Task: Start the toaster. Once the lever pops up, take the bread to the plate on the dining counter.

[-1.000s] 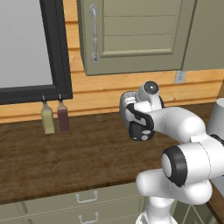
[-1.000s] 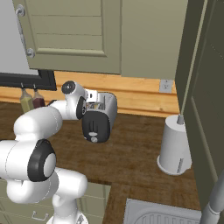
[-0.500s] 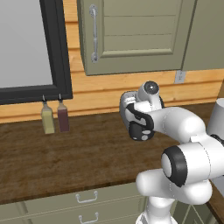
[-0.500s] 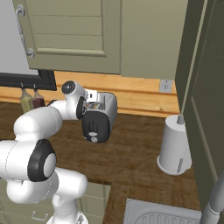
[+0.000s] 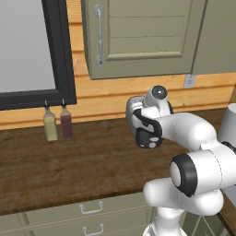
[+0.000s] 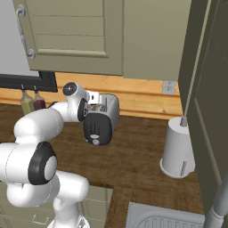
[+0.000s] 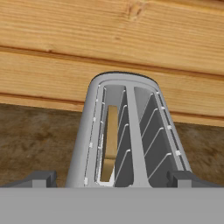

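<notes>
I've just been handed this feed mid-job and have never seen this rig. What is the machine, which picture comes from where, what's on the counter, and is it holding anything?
The machine is a white robot arm with dark joints, on a base that can drive. Two pictures come from cameras on that base, behind the arm to its left and right; the third looks along the hand itself.

On the dark wood counter stands a silver toaster with a black end panel, against the wooden wall. The hand hangs just above it. The hand view looks down into the toaster's slots, and a slice of bread sits in the left one.

Also on the counter: two small bottles under the dark-framed window, and a white paper-towel roll to the right.

The two fingers stand wide open on either side of the toaster, holding nothing.
</notes>
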{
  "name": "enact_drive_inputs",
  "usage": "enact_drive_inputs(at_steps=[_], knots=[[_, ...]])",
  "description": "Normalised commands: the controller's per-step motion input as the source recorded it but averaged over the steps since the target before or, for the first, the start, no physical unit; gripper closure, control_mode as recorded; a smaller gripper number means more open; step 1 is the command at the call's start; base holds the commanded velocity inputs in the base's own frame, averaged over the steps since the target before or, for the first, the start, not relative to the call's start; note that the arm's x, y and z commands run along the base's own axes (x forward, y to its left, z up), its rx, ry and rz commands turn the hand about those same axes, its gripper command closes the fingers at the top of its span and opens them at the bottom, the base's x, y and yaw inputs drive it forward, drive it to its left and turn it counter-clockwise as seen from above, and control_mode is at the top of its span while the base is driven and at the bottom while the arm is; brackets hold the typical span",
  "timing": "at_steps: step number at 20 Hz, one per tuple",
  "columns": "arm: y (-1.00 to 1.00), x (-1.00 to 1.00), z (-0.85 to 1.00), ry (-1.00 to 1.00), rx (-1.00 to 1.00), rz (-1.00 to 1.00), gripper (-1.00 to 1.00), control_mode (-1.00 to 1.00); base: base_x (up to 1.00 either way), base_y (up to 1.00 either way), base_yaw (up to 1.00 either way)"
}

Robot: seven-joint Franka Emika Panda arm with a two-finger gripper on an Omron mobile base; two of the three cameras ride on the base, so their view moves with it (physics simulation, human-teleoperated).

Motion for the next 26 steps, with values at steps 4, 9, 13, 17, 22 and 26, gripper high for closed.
enact_drive_inputs(at_steps=[4, 9, 13, 17, 22, 26], knots=[[0.0, 0.0, 0.0, 0.0, 0.0, 0.0, -1.0, -1.0, 0.0, 0.0, 0.0], [0.0, 0.0, 0.0, 0.0, 0.0, 0.0, -1.0, -1.0, 0.0, 0.0, 0.0], [0.0, 0.0, 0.0, 0.0, 0.0, 0.0, -1.0, -1.0, 0.0, 0.0, 0.0], [0.0, 0.0, 0.0, 0.0, 0.0, 0.0, -1.0, -1.0, 0.0, 0.0, 0.0], [0.0, 0.0, 0.0, 0.0, 0.0, 0.0, -1.0, -1.0, 0.0, 0.0, 0.0], [0.0, 0.0, 0.0, 0.0, 0.0, 0.0, -1.0, -1.0, 0.0, 0.0, 0.0]])
